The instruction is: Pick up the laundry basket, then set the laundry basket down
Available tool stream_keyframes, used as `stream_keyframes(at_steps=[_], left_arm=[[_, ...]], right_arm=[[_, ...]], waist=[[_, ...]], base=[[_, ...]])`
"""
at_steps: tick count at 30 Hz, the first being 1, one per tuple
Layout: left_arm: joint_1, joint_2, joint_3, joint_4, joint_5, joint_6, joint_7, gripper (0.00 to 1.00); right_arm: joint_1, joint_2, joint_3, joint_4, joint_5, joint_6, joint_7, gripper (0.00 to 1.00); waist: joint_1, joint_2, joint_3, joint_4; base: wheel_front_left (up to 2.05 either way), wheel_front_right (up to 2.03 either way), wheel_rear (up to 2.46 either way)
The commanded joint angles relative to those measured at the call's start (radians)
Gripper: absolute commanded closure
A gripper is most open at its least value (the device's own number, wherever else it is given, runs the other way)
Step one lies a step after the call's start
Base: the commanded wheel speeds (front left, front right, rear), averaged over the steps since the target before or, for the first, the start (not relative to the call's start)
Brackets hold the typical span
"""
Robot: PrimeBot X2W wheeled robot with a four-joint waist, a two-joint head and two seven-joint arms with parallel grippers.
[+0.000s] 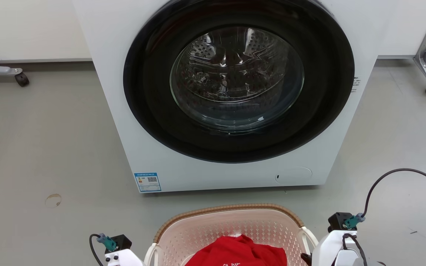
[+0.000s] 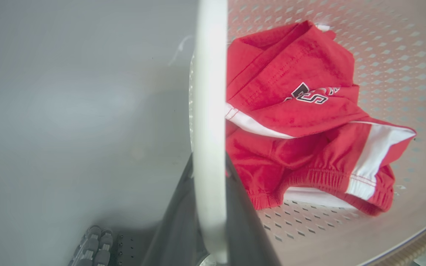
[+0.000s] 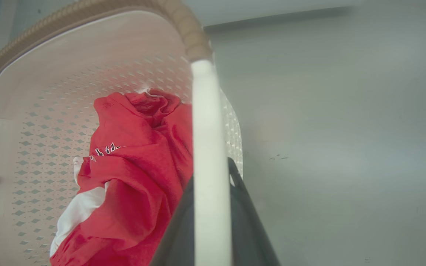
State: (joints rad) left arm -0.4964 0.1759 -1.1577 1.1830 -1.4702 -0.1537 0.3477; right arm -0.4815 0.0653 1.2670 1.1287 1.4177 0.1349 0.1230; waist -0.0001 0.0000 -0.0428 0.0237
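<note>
The basket (image 1: 235, 207) is sitting at 6 o'clock in the head view, just in front of the washer (image 1: 235, 92), which is taking up the centre and 12 o'clock. Whether the basket is resting on the floor (image 1: 50, 147) or hanging just above it, I cannot tell. A red garment (image 1: 239, 253) with white stripes is lying crumpled inside it.

The two pale forearms are flanking the basket, the left one (image 1: 122, 256) at 7 o'clock and the right one (image 1: 333, 244) at 5 o'clock, each just beside a white side handle.

In the left wrist view the left claw (image 2: 210, 166) is closing narrowly on the left handle (image 2: 209, 111). The white bar is running from 6 to 12 o'clock between the two dark fingers, one finger pressing on each side. The basket's perforated wall (image 2: 383, 55) and the garment (image 2: 290, 111) are spreading out toward 3 o'clock, with bare floor toward 9 o'clock.

In the right wrist view the right claw (image 3: 211, 173) is likewise clamping narrowly on the right handle (image 3: 209, 147), the bar passing straight up between its fingers toward the brown rim at 12 o'clock. Here the basket's inside (image 3: 50, 111) and the garment (image 3: 135, 184) are lying toward 9 o'clock, with floor toward 3 o'clock.

So the basket is being held between the claws, one at each end.
</note>
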Motion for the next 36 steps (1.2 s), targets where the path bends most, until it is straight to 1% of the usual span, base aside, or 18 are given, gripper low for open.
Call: stream_keyframes(at_steps=[1,36], left_arm=[[-0.03,0.136,0.026,0.07,0.001,0.023,-0.01,1.0],[-0.028,0.137,0.022,0.075,0.002,0.023,-0.004,1.0]], right_arm=[[-0.035,-0.116,-0.006,0.058,0.009,-0.004,-0.024,1.0],[-0.029,-0.116,0.011,0.061,0.022,-0.004,-0.023,1.0]], waist=[[0.0001,0.0,0.001,0.0],[0.0001,0.0,-0.001,0.012]], base=[[0.0,0.0,0.0],[0.0,0.0,0.0]])
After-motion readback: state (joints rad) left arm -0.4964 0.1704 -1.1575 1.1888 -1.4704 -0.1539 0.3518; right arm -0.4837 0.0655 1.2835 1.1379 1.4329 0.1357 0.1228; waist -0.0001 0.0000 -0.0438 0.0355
